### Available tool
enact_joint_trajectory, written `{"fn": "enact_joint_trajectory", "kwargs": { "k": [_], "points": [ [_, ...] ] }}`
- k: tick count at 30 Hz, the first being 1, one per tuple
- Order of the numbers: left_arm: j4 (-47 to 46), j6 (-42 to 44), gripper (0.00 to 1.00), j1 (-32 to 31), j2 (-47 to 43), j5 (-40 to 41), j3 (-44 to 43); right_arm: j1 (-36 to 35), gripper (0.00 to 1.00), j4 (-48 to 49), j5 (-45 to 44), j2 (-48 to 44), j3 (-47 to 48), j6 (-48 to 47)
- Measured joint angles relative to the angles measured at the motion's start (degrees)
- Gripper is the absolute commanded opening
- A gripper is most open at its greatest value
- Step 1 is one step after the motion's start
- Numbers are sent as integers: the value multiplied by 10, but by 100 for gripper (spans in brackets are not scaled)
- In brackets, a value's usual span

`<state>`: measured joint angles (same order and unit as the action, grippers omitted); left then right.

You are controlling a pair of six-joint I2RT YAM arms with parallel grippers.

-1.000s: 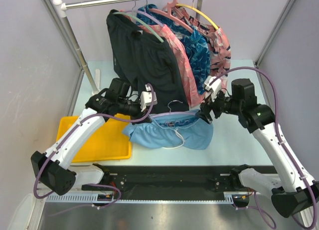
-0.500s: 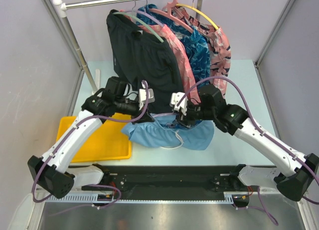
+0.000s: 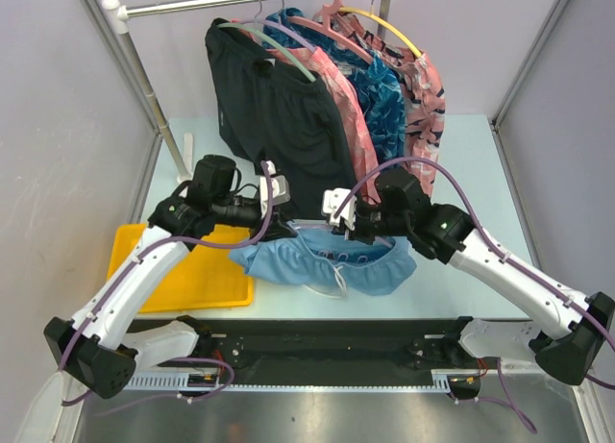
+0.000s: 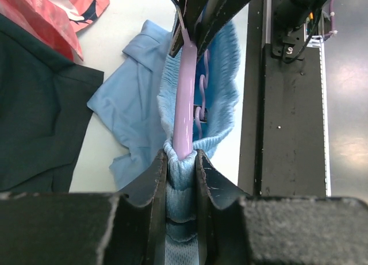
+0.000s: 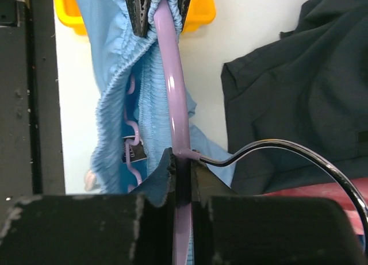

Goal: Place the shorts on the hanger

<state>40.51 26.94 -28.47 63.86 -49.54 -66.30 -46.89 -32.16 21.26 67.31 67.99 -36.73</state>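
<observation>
The light blue shorts (image 3: 332, 262) are held up bunched above the table in front of the rack, the white drawstring trailing at their front. The lavender hanger (image 3: 309, 226) runs along inside their gathered waistband (image 4: 221, 98). My left gripper (image 4: 181, 161) is shut on the waistband's left end, with the hanger's (image 4: 185, 98) tip wrapped in the cloth between the jaws. My right gripper (image 5: 183, 161) is shut on the hanger (image 5: 172, 92) at its neck, where the silver hook (image 5: 287, 147) bends off to the right. In the top view the two grippers (image 3: 277, 222) (image 3: 338, 228) face each other along the hanger.
Black shorts (image 3: 279, 107), blue patterned and pink garments hang on the rack rail (image 3: 240, 1) just behind the grippers. A yellow tray (image 3: 207, 270) sits left of the shorts. The rack's slanted leg (image 3: 154, 97) stands at the left. A black rail (image 3: 336, 339) runs along the near edge.
My right arm swung left from the shorts' right end to the hanger's middle, and its jaws went from open to shut on the hanger's neck. The left arm shifted slightly left, its grip unchanged.
</observation>
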Motion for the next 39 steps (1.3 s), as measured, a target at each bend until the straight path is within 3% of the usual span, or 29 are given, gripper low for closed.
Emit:
{"fn": "enact_joint_trajectory", "kwargs": {
  "k": [1, 3, 8, 14, 18, 21, 27, 35, 39],
  "points": [
    [-2, 0, 40, 0, 0, 0, 0, 0, 0, 1, -2, 0, 0, -4],
    [-5, -2, 56, 0, -2, 7, 0, -1, 0, 4, -7, -2, 0, -13],
    [8, 3, 68, -2, -9, 27, -16, -1, 0, -9, -40, -10, 0, -35],
    [23, 13, 64, -41, 15, 72, -114, -14, 0, -21, -71, -27, 0, -65],
    [21, 21, 52, -108, 54, 103, -157, -30, 0, -22, -85, -31, 0, -76],
    [37, 28, 33, -135, 87, 121, -160, -37, 0, -23, -99, -31, 0, -82],
    [88, 81, 25, -135, 110, 156, -153, -43, 0, -42, -129, -34, 0, -88],
    [129, 128, 26, -85, 76, 157, -121, -44, 0, -53, -135, -44, 0, -92],
    [147, 146, 48, -74, 72, 149, -119, -45, 0, -53, -132, -45, 0, -94]
  ]
}}
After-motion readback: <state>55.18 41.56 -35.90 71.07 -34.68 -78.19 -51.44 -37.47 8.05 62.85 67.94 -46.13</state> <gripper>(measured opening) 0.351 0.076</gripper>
